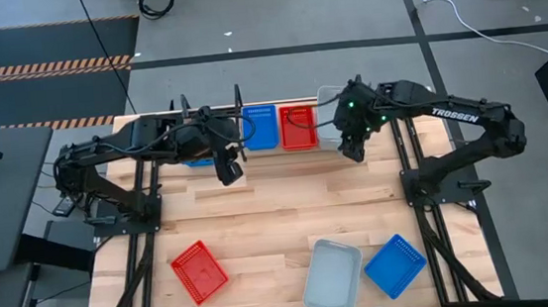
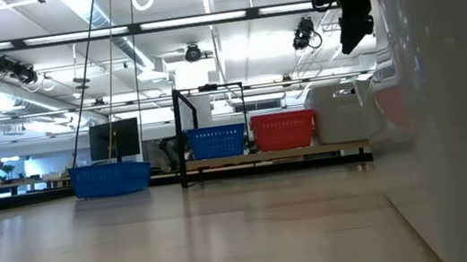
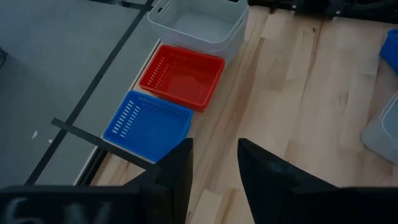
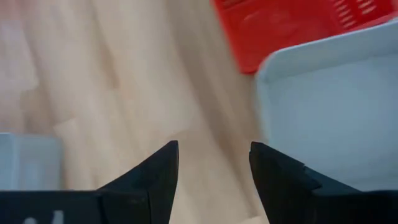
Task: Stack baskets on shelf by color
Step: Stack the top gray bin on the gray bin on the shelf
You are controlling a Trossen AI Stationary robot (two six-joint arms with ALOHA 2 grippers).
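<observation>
Shelf (image 1: 240, 102) at the table's far edge holds blue basket (image 1: 261, 128), red basket (image 1: 298, 127), grey-white basket (image 1: 328, 109) side by side. Right gripper (image 1: 352, 152), fingers apart, empty, beside grey-white basket; left gripper (image 1: 229, 172) parted, empty. Loose mesh trays near front edge.

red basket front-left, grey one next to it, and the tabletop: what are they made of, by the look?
Red basket: looks like moulded plastic, with a perforated mesh bottom and an even, saturated colour. Grey basket: probably plastic too, with solid smooth walls, rounded corners and a pale matte look. Tabletop: light wooden planks, with visible grain and board seams.
</observation>
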